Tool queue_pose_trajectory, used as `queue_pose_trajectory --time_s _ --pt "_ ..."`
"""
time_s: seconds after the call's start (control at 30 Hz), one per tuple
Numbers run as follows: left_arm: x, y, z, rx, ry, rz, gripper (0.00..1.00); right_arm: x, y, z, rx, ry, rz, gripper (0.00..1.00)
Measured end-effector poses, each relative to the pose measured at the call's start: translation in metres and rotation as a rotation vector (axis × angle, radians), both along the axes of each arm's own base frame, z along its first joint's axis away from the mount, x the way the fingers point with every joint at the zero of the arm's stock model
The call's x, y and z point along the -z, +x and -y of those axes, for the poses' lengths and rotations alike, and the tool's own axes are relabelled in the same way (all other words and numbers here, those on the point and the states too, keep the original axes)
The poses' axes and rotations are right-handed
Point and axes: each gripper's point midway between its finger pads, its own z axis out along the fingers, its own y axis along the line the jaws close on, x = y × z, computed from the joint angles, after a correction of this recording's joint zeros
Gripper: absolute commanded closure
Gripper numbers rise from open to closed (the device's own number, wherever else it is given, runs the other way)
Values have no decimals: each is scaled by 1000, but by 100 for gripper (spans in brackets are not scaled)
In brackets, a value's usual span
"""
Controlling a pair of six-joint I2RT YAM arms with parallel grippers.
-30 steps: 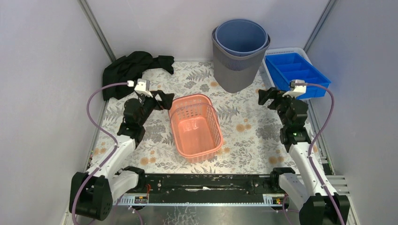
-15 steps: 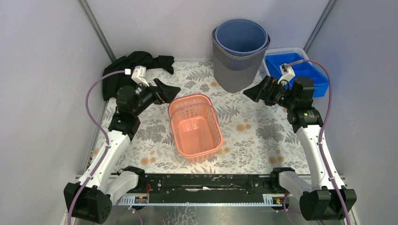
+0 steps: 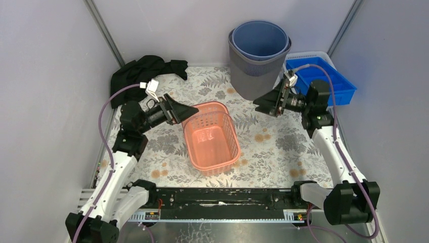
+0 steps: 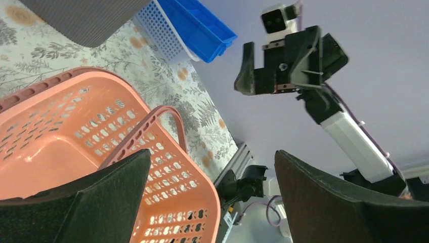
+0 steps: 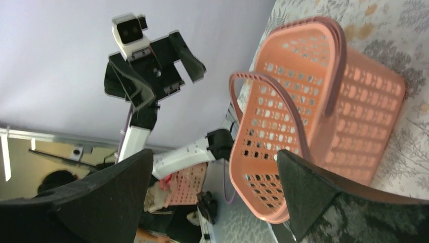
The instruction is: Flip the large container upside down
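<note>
A pink perforated basket (image 3: pixel 210 136) with two handles stands upright, mouth up, in the middle of the floral table. It also shows in the left wrist view (image 4: pixel 76 136) and the right wrist view (image 5: pixel 313 116). My left gripper (image 3: pixel 186 112) is open and empty, its tips in the air above the basket's far left rim; in its own view (image 4: pixel 212 197) one finger overlaps the rim. My right gripper (image 3: pixel 259 105) is open and empty, pointing left at the basket from a gap away; its own view (image 5: pixel 212 197) shows nothing between the jaws.
A tall grey bin (image 3: pixel 253 76) with a blue bucket (image 3: pixel 260 40) nested inside stands at the back. A blue divided tray (image 3: pixel 324 78) on a white basket is at the back right. Black cloth (image 3: pixel 144 73) lies at the back left.
Both arms have swung inward towards the pink basket. The left gripper has moved up and a little right, still in the air above its far left rim; the right gripper has moved left and a little up. The basket has not moved.
</note>
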Motion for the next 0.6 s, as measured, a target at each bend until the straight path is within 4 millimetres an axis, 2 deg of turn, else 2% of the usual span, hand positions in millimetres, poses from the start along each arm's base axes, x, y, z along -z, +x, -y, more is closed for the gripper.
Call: queue_pose_trajectory --time_s 0.1,0.17,0.23,0.33,0.47,0.6 --pt "-1 -4 -6 -39 62 -26 0 -16 4 -4 25 -112 75 1" --pt "-9 -4 -15 -99 114 -13 0 -23 -1 -13 10 -163 134 1" --pt "-16 -2 -26 -177 164 11 0 -16 -4 -16 16 -212 146 1" --pt "-9 4 -38 -247 226 5 0 10 -4 -18 24 -274 86 1" --pt "25 25 -38 -252 294 -93 6 42 -1 -16 39 -348 -2 1" --pt "66 44 -36 -240 347 -209 15 53 0 -13 56 -388 -17 1"
